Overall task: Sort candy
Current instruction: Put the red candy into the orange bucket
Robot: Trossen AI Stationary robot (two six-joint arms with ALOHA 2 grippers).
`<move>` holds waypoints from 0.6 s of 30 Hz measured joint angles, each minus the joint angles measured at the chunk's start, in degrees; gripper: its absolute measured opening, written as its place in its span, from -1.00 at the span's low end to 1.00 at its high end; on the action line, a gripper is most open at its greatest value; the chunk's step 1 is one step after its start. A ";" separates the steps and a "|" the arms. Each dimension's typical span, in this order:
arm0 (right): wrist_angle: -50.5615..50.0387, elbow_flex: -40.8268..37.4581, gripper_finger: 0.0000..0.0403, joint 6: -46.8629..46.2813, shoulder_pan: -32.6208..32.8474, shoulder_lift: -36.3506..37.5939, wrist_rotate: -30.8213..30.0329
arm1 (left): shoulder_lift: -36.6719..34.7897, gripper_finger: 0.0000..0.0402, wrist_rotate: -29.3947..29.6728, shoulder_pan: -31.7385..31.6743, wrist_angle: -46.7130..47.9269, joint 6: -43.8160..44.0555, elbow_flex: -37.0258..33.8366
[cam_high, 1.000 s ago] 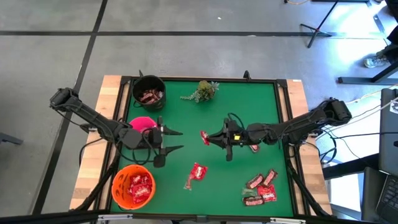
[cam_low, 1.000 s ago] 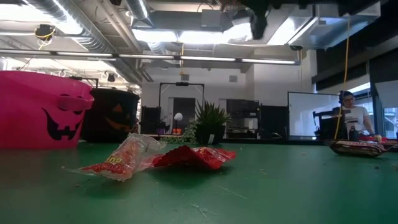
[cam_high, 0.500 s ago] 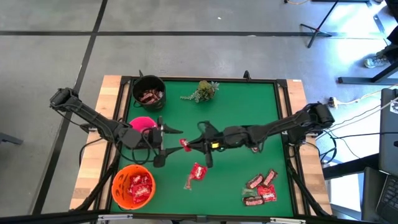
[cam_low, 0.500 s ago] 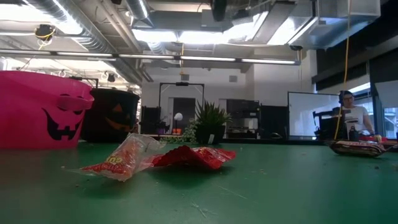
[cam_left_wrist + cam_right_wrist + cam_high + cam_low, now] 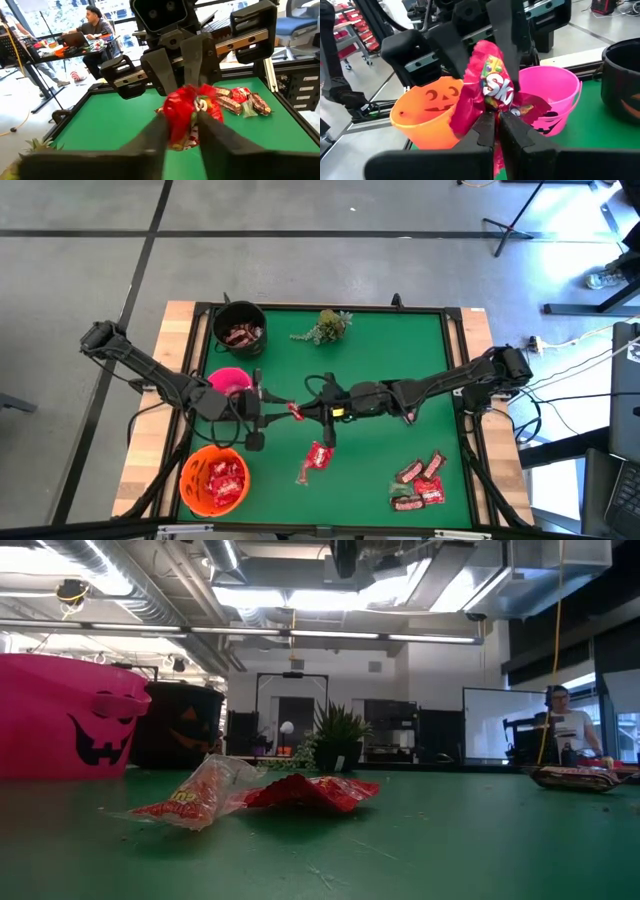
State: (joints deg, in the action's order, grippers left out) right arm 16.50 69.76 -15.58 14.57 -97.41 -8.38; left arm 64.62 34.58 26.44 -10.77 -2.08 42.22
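A red shiny candy packet (image 5: 294,411) hangs in the air over the green table's middle left, between my two grippers. My left gripper (image 5: 277,406) reaches in from the left and is closing on it (image 5: 182,131). My right gripper (image 5: 303,413) comes from the right, shut on it (image 5: 498,125). Another red packet (image 5: 317,457) lies flat on the mat nearer the front, and a heap of red and brown candy (image 5: 419,481) lies at the front right. My left gripper is closing on the crumpled red end (image 5: 176,114) of the packet between its two fingers (image 5: 154,139). It comes level from the table's left. The packet is lifted clear of the table. My right gripper pinches the packet's opposite end (image 5: 490,107) between its two fingers (image 5: 485,129). It comes level from the table's right. The packet stands up beyond its fingertips, clear of the table.
An orange bowl (image 5: 213,480) with red packets stands at the front left, a pink bowl (image 5: 230,379) behind it, and a black bowl (image 5: 239,330) with brown bars at the far left. A green sprig (image 5: 325,325) lies at the back.
My right gripper has carried the red packet toward the table's left, up to my left gripper. My left gripper stayed in place and its open fingers are closing on the packet.
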 joint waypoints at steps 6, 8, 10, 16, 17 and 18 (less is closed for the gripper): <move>-1.96 0.00 -0.95 4.69 0.37 0.58 -2.56 | -0.29 -0.94 0.56 0.98 1.73 -0.12 0.02; -2.93 0.02 -0.92 5.64 0.44 1.31 -2.67 | -0.83 -0.95 0.59 1.52 2.53 -0.08 0.09; -5.27 0.07 -0.83 5.98 0.57 2.22 -3.07 | -2.39 -0.98 0.70 2.70 5.84 0.11 0.28; -11.92 0.06 -0.38 5.61 2.12 5.21 -5.66 | -8.31 -1.00 -0.61 9.35 21.60 6.03 5.56; -12.89 0.04 -0.31 5.83 2.16 5.59 -5.96 | -9.09 -1.00 -2.01 11.03 22.58 6.13 6.08; -13.15 0.04 -0.25 6.01 2.16 5.95 -6.08 | -9.77 -1.00 -3.23 12.82 23.79 6.30 6.48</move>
State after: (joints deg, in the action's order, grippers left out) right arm 3.35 69.80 -9.57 16.73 -91.46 -14.46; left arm 54.85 31.35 39.26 13.02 4.23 48.70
